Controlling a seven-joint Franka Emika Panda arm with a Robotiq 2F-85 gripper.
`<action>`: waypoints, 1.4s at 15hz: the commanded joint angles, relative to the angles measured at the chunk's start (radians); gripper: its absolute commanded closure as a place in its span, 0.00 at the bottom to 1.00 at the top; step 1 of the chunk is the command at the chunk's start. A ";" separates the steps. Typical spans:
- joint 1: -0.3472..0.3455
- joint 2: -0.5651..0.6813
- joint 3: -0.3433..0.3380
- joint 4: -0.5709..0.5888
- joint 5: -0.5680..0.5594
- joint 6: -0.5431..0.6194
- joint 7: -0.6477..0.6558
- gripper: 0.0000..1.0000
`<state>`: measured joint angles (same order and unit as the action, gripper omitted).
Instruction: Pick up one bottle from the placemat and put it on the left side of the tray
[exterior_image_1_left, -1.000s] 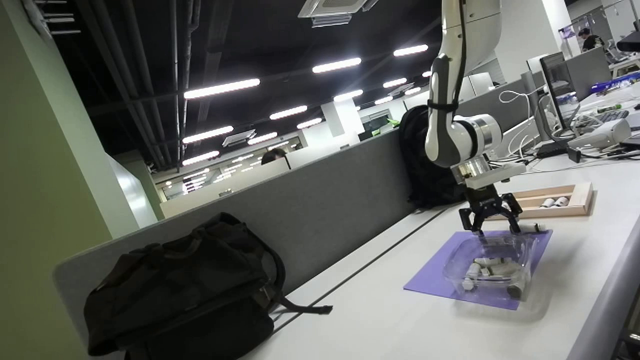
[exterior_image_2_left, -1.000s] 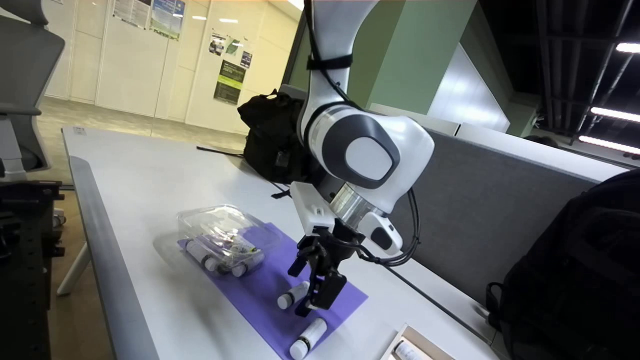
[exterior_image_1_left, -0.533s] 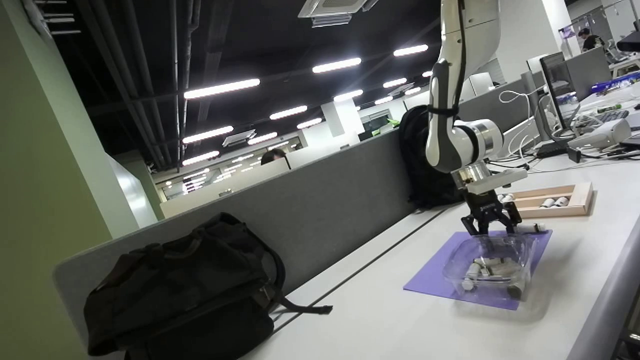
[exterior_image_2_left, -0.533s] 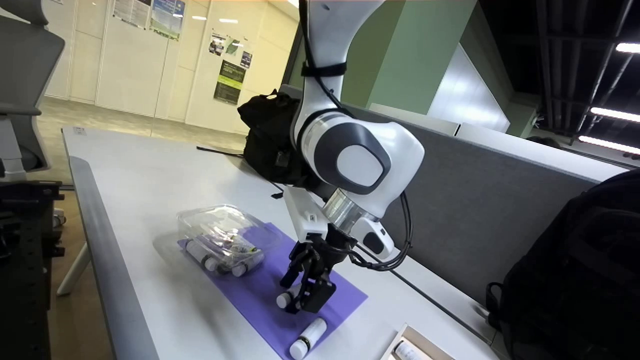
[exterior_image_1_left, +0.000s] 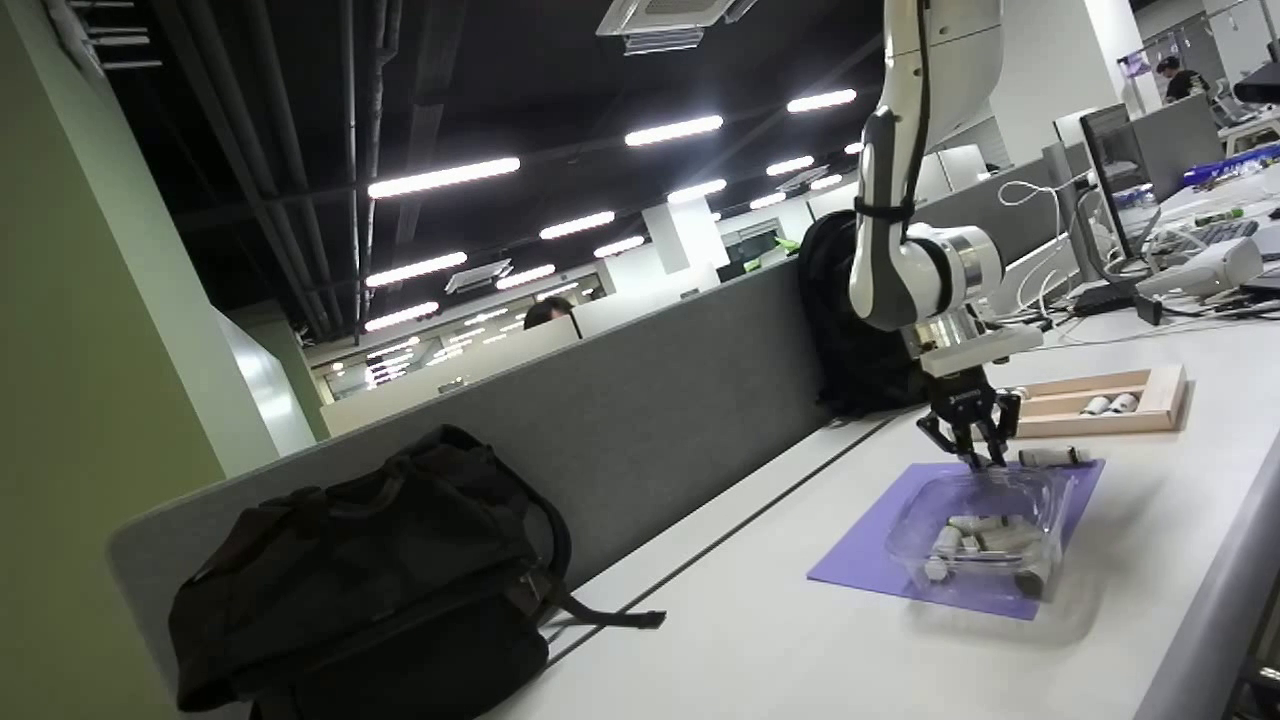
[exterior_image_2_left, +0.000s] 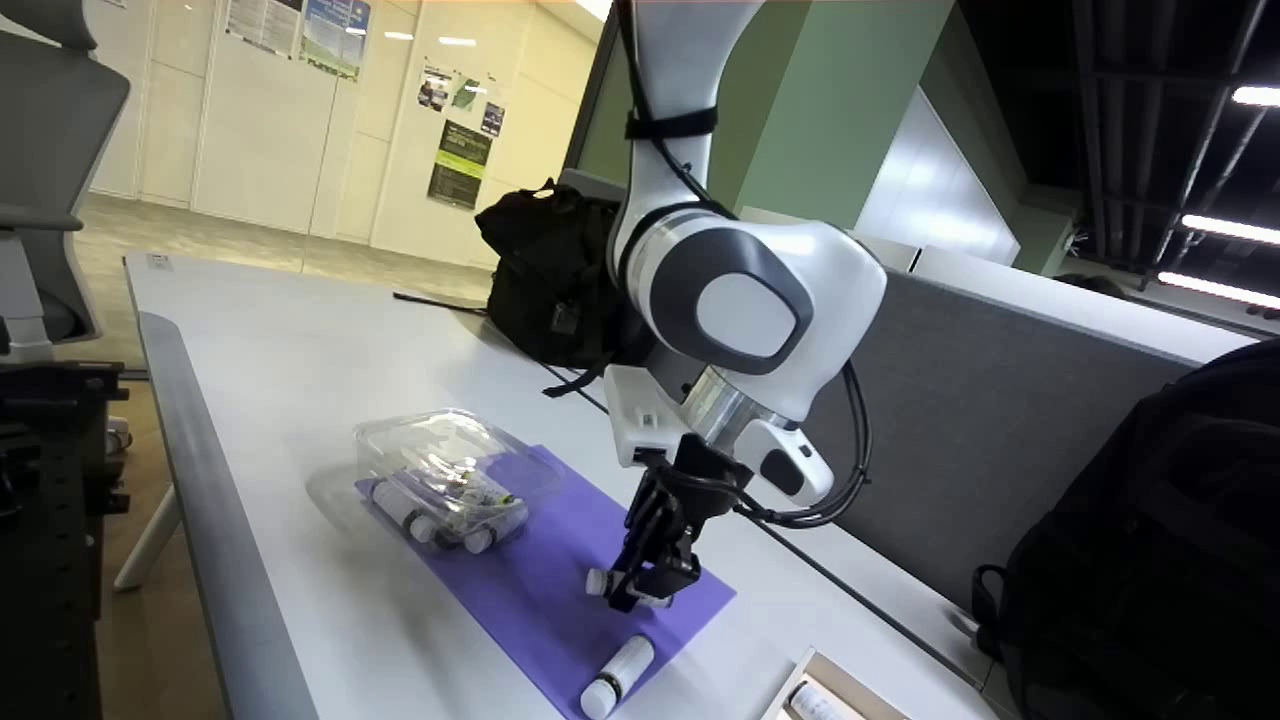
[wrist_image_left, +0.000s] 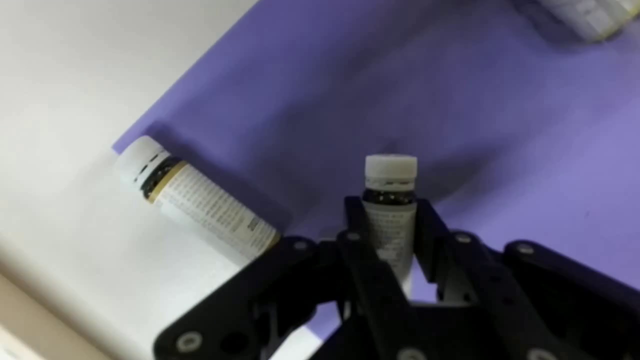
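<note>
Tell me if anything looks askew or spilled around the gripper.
The loose bottle beside the gripper looks slightly out of place: it lies along the edge of the placemat, its white cap seeming to stick out past it. I see no spill.

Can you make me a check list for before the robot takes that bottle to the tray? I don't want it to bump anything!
1. Gripper shut on the bottle: ok, squeezed from both sides in the wrist view.
2. Bottle lifted off the placemat: cannot tell.
3. Loose bottle apart from the held one: ok, purple shows between them.
4. Gripper away from the clear box: ok, a gap shows in an exterior view.
5. Gripper over the tray: not ok, it's over the placemat.
6. Room on the tray's left side: cannot tell; tray bottles show, but the gripper hides part of the tray.
</note>
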<state>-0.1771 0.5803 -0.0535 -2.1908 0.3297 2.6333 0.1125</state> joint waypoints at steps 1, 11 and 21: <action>-0.048 -0.089 -0.036 0.000 0.053 -0.059 0.069 0.93; -0.225 -0.122 -0.120 0.067 0.237 -0.161 0.021 0.72; -0.255 -0.060 -0.105 0.120 0.327 -0.119 0.012 0.93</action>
<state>-0.4179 0.4830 -0.1632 -2.1110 0.6044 2.4992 0.1346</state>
